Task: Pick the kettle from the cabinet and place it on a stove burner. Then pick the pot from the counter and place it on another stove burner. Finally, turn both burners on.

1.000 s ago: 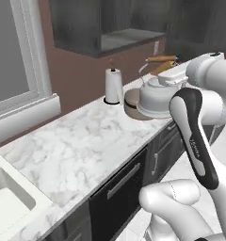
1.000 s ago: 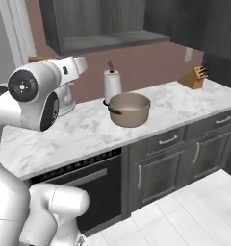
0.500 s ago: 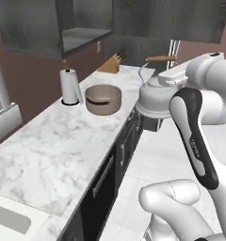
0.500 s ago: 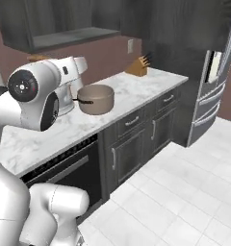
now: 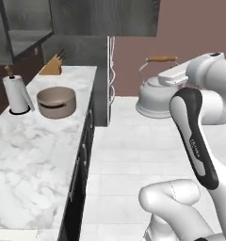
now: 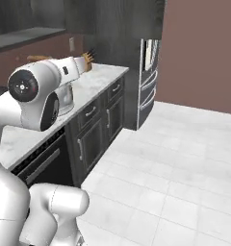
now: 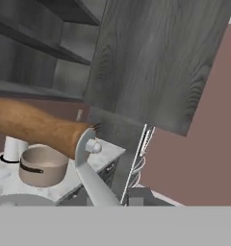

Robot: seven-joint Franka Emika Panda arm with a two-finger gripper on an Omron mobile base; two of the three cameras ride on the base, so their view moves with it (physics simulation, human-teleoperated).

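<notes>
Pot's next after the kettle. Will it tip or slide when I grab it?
The pot looks wide and squat, so tipping seems unlikely. Its dark side handles are small, so grip may be slight. On the smooth marble counter it could slide if nudged.

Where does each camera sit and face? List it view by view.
Left base view: behind the arm's left, looking along the counter at the pot and the carried kettle; arm at right.
Right base view: behind the arm's right, facing the cabinets and floor; arm at left, hiding most of the kettle.
Hand view: on the hand, looking past the kettle's wooden handle to the pot.
Left base and hand views share the pot.
</notes>
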